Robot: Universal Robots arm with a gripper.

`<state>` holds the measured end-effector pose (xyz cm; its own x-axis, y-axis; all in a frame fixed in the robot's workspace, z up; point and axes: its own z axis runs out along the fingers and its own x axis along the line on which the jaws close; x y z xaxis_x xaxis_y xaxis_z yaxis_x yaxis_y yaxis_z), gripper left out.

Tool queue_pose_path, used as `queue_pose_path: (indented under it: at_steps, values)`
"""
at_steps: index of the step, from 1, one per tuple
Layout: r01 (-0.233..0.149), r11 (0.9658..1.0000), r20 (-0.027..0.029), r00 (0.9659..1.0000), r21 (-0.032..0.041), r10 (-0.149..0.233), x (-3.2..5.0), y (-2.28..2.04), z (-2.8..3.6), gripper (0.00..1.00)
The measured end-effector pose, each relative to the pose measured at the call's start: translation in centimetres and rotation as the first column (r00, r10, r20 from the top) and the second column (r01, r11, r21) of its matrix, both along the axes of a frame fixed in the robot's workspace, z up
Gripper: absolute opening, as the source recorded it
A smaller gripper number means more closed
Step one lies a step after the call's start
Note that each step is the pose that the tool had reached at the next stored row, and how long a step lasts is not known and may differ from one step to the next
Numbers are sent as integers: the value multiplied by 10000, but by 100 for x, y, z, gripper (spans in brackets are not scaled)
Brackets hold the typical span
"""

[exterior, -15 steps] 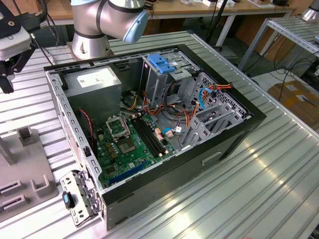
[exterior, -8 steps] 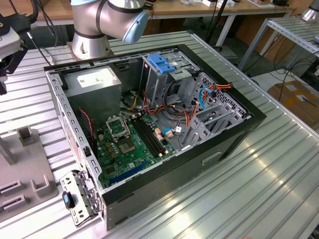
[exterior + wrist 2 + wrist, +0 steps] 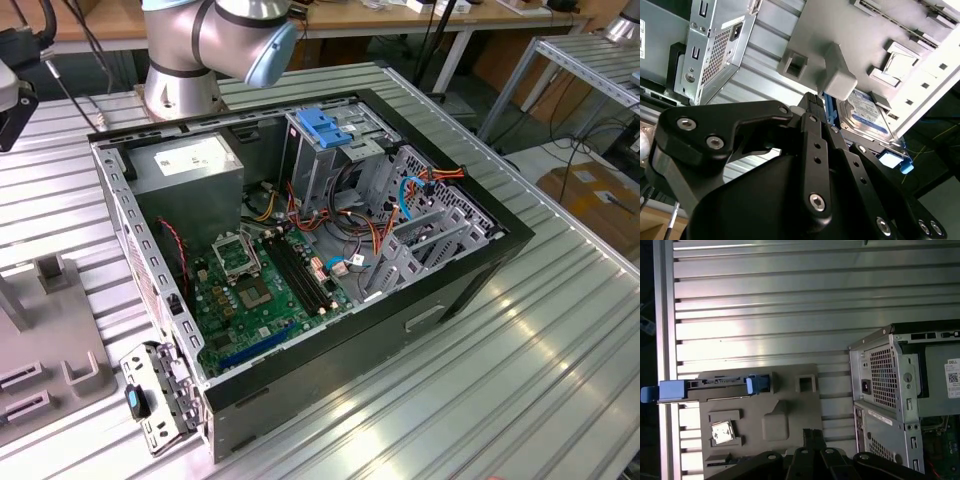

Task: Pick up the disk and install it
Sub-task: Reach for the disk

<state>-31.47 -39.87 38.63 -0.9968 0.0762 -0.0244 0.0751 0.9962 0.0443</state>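
Observation:
The disk (image 3: 720, 384) stands on its long edge at the rim of a grey fixture plate (image 3: 765, 412), with the blue ends of its carrier frame sticking out at both sides. In the second wrist view the disk (image 3: 866, 114) shows its white-blue label behind a grey holder block. My gripper (image 3: 812, 435) hangs over the fixture plate, apart from the disk, with its black fingertips together and nothing between them. It also appears in the second wrist view as the gripper (image 3: 812, 102).
The open computer case (image 3: 470, 270) lies on the ribbed metal table (image 3: 520, 380). Its grey drive cage (image 3: 320, 165) carries a blue latch (image 3: 322, 125). The fixture plate (image 3: 50, 335) lies at the exterior view's left. The case's rear corner (image 3: 890, 385) stands close beside the plate.

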Motion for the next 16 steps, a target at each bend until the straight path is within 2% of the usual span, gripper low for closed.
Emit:
queue_pose_path:
  at_steps: [9,16]
  values:
    - [-1,10000,1,10000,1,1,-97,0,-5,11]
    - [1,10000,0,10000,0,-1,-111,6,-6,11]
